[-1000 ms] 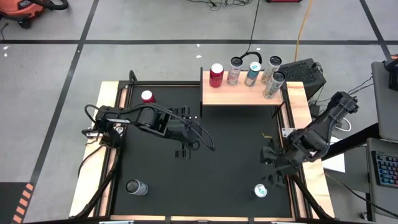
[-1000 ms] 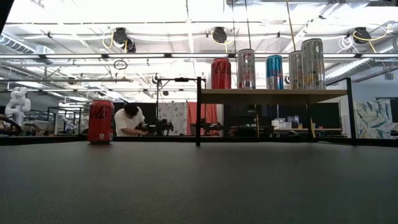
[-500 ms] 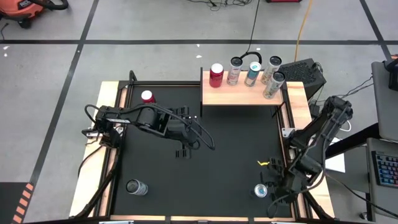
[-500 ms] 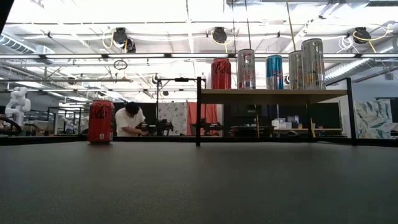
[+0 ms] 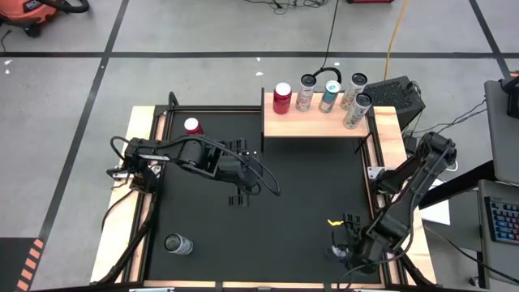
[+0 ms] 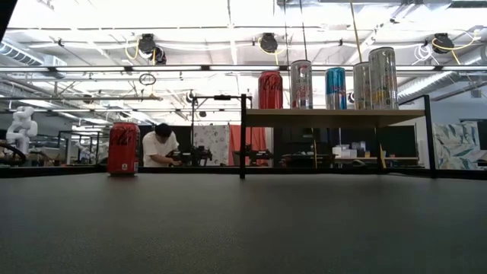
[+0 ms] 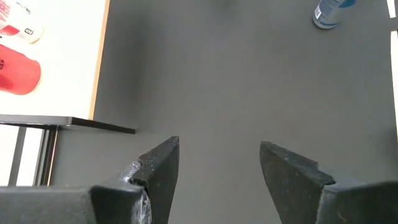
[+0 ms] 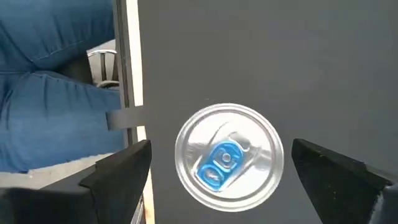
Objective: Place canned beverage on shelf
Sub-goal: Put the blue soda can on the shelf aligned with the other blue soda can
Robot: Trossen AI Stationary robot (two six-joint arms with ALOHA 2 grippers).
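Observation:
A silver can with a blue pull tab [image 8: 227,155] stands upright on the black table near its near right corner [image 5: 337,251]. My right gripper [image 8: 221,149] hangs open above it, one finger on either side of the can's top, touching nothing. My left gripper [image 7: 219,146] hovers open over the middle left of the table [image 5: 240,197] with nothing between its fingers. The pale-wood shelf [image 5: 312,124] stands at the table's far right on black supports and carries several upright cans.
A red can [image 5: 193,126] stands at the far left of the table and a silver can [image 5: 177,243] at the near left. A person's legs in blue jeans [image 8: 50,81] show just past the table's wooden edge strip, beside my right gripper.
My right gripper has swung toward the table's near edge and come down until it stands over the blue-tabbed can, staying open. The can has not moved.

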